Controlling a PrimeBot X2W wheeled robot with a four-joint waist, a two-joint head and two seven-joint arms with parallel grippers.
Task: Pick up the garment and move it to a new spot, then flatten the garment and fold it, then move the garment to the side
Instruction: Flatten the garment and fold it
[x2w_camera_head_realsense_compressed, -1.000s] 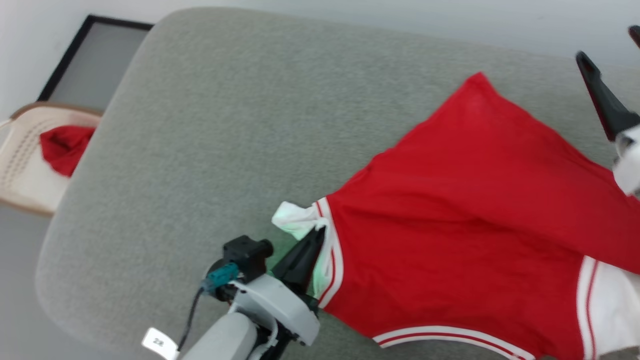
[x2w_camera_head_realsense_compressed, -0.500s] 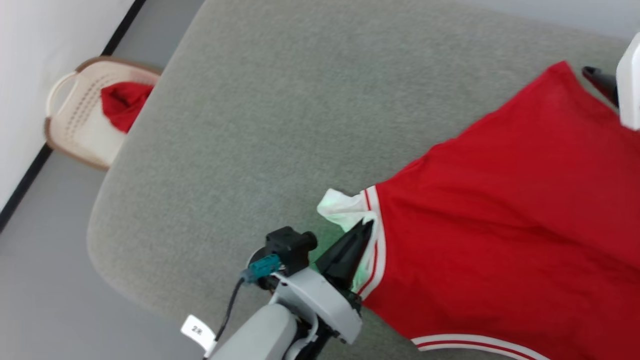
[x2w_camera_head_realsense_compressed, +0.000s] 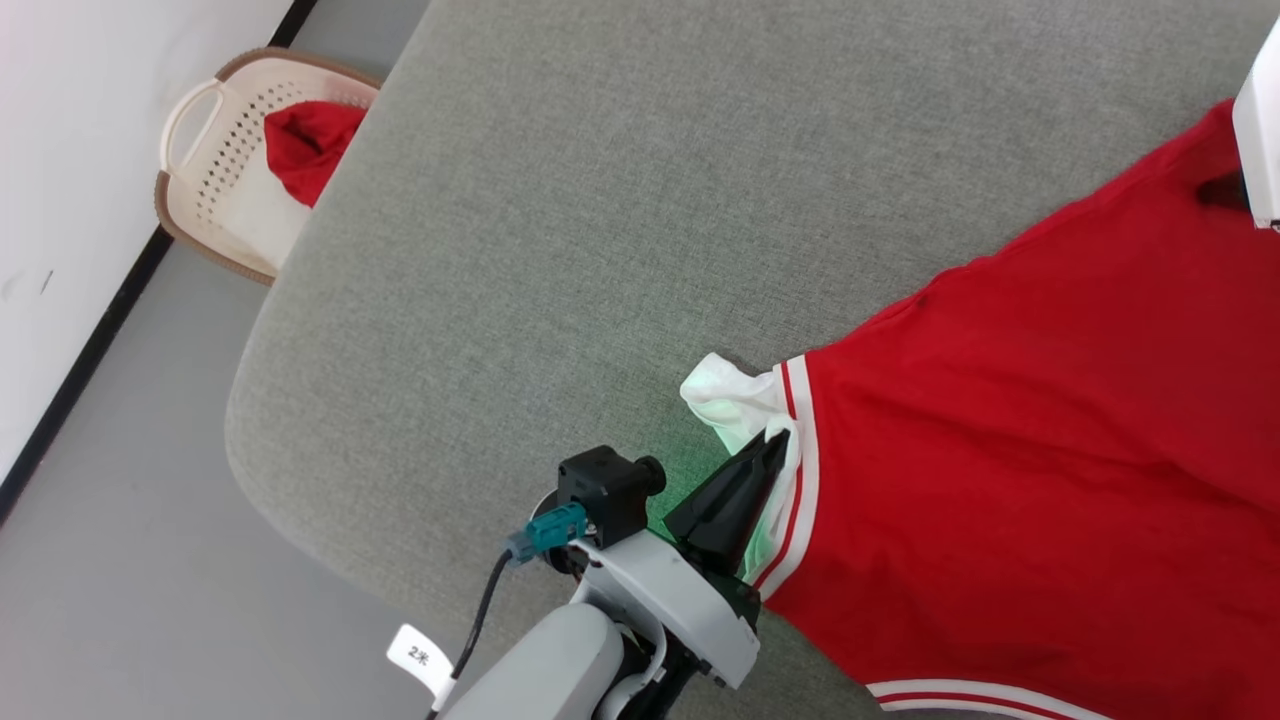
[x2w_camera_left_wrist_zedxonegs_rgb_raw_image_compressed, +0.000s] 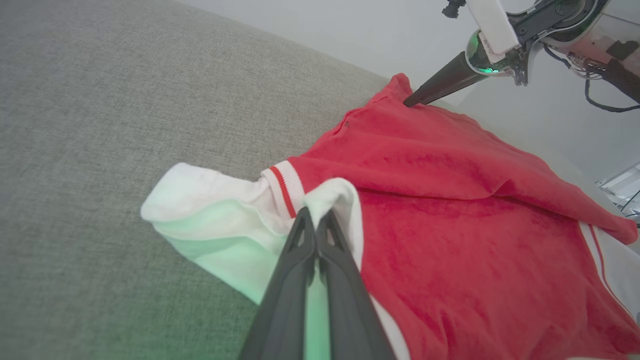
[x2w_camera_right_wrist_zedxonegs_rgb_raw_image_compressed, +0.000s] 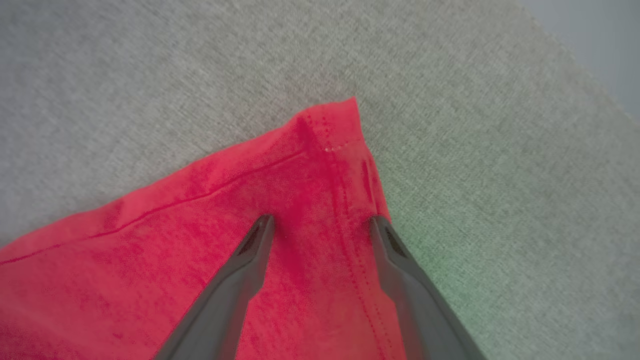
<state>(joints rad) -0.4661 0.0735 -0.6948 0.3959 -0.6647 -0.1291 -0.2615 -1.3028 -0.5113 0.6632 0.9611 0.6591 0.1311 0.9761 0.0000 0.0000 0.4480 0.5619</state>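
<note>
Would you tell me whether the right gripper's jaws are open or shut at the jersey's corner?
Open: the right gripper has its jaws spread apart over the red jersey, cloth showing between them.

The garment (x2w_camera_head_realsense_compressed: 1000, 450) is red with white, stripe-edged sleeves (x2w_camera_head_realsense_compressed: 725, 405).

The garment (x2w_camera_head_realsense_compressed: 1050, 480) runs off the head view's right and bottom edges. The right tool (x2w_camera_head_realsense_compressed: 1222, 190) is cropped there to a pale housing and a dark sliver. The surface (x2w_camera_head_realsense_compressed: 600, 200) hides one side of the basket (x2w_camera_head_realsense_compressed: 215, 170) and part of the red cloth (x2w_camera_head_realsense_compressed: 305, 145) inside. Print on the tag (x2w_camera_head_realsense_compressed: 420, 657) at the left arm (x2w_camera_head_realsense_compressed: 540, 670) reads "2米". The right wrist view is soft; whether the fingertips (x2w_camera_right_wrist_zedxonegs_rgb_raw_image_compressed: 260, 235) touch fabric cannot be told.
</note>
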